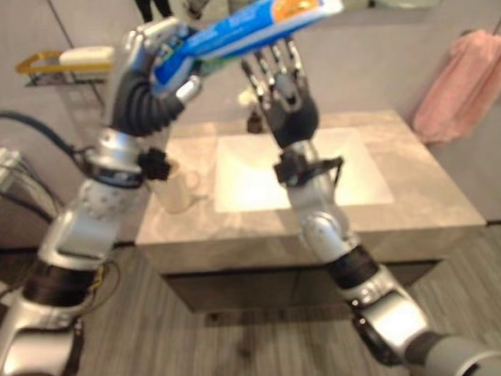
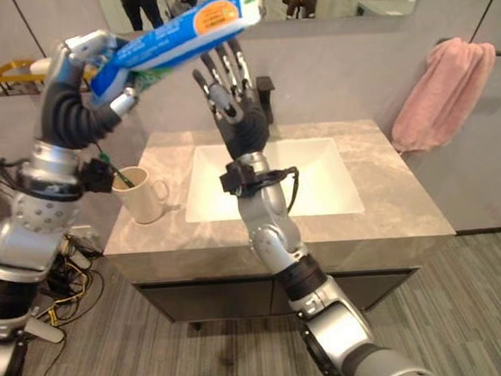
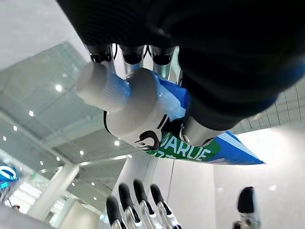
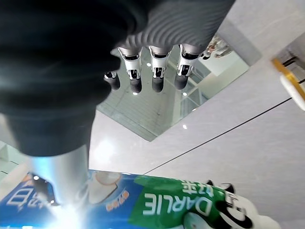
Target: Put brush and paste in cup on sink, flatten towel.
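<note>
The left hand [image 2: 96, 65] was raised above the bench [image 2: 407, 211], its fingers curled round the cap end of the toothpaste tube [image 2: 184, 31], which slanted up across the mirror. The right hand [image 2: 231, 99] stood upright just below the tube, fingers straight and spread, holding nothing. A white cup [image 2: 143, 195] containing a green brush [image 2: 122, 174] sat left of the sink [image 2: 272, 186]. A pink towel [image 2: 442, 93] hung bunched on the right wall.
</note>
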You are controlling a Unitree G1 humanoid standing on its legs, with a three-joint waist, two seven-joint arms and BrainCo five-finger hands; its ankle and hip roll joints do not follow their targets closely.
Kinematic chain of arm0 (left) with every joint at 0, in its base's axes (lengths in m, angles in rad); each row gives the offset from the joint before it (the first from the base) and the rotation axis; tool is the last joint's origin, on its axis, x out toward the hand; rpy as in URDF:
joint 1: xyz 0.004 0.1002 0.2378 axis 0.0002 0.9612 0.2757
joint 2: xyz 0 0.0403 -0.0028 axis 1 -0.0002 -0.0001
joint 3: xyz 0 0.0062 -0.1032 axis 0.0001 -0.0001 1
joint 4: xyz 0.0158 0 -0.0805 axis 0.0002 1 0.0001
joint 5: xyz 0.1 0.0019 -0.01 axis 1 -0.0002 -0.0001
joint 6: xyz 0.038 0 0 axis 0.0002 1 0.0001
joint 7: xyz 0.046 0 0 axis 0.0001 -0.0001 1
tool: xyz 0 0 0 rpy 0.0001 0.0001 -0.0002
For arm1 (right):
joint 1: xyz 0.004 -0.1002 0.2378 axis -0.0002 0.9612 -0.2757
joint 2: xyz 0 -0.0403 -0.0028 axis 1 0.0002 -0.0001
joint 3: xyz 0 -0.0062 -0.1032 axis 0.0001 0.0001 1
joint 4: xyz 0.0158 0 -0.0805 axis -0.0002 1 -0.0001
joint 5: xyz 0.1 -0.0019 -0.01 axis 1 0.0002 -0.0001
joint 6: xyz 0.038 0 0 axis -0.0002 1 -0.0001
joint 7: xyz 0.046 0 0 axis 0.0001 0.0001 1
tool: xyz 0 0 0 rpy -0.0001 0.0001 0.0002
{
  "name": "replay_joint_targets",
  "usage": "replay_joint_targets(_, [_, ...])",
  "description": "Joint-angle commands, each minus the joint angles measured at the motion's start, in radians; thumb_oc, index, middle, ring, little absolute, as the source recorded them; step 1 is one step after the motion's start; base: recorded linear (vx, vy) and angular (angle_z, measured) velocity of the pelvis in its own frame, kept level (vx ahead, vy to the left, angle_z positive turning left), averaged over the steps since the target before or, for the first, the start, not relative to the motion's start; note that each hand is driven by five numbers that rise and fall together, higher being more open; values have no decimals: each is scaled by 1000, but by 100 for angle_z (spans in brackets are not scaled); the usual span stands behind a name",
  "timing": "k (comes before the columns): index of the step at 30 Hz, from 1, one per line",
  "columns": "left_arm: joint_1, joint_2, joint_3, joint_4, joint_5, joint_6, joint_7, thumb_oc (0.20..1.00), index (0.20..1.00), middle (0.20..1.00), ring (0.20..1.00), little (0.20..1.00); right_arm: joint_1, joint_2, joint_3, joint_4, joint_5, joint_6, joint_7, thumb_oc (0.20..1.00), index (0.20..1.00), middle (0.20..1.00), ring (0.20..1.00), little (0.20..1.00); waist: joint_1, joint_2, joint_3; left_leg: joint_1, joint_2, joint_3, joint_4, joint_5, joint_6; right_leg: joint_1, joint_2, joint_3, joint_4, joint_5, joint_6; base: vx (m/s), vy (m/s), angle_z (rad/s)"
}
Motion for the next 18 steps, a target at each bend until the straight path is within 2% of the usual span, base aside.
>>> replay_joint_targets(1, [-117, 21, -4, 29, -71, -32, 19, 200, 200, 200, 200, 200, -150, 23, -43, -23, 34, -57, 9, 1000, 1000, 1000, 1000, 1000, 14, -27, -18, 5, -11, -51, 12, -102, 40, 83, -92, -48, 5, -63, 78, 0, 0, 0])
replay_joint_targets(18, [22, -1, -4, 33, -123, -41, -38, 200, 200, 200, 200, 200, -238, 46, -38, -9, 10, -70, -29, 1000, 1000, 1000, 1000, 1000, 26, -38, -14, 0, -7, -56, 12, -98, 38, 83, -84, -51, 5, -69, 68, 0, 0, 0])
